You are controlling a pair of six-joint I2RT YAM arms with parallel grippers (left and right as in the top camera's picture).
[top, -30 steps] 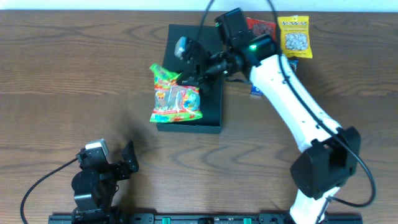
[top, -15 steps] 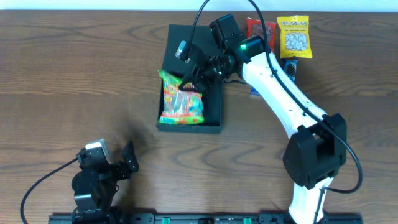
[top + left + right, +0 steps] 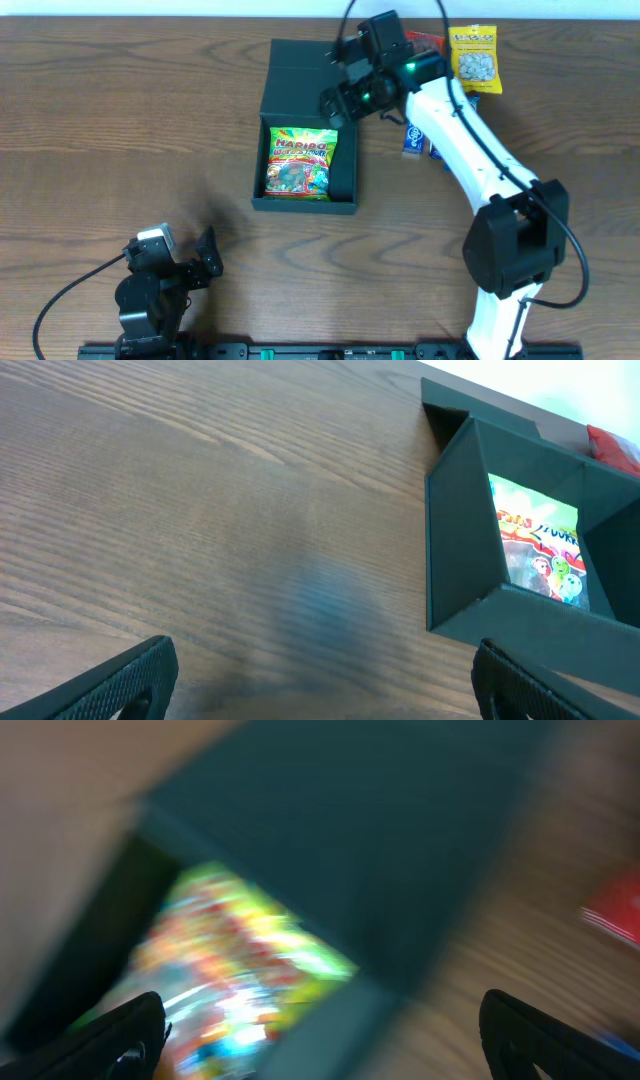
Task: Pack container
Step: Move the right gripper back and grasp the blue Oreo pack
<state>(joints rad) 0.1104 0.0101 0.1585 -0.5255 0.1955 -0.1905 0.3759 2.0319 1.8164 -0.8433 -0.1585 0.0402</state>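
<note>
The container (image 3: 304, 205) is a dark teal box lying open, with its lid folded flat behind it. A colourful gummy packet (image 3: 298, 163) lies flat inside. My right gripper (image 3: 334, 103) hovers over the box's back right corner, open, nothing between its fingers. The right wrist view is blurred: the packet (image 3: 230, 960) and the container's wall (image 3: 380, 840) show below the open gripper (image 3: 325, 1035). My left gripper (image 3: 205, 255) rests open at the front left, far from the box. In the left wrist view the container (image 3: 460, 550) and packet (image 3: 535, 545) lie ahead to the right of the gripper (image 3: 325, 690).
Behind and right of the box lie a yellow snack packet (image 3: 472, 58), a red packet (image 3: 425, 42) partly under the right arm, and a blue-and-white packet (image 3: 415, 135). Bare wooden table lies between the left gripper and the box.
The right gripper opened and let go of the gummy packet, which now lies flat inside the box. The right arm pulled back toward the box's far right corner. The left arm stayed still.
</note>
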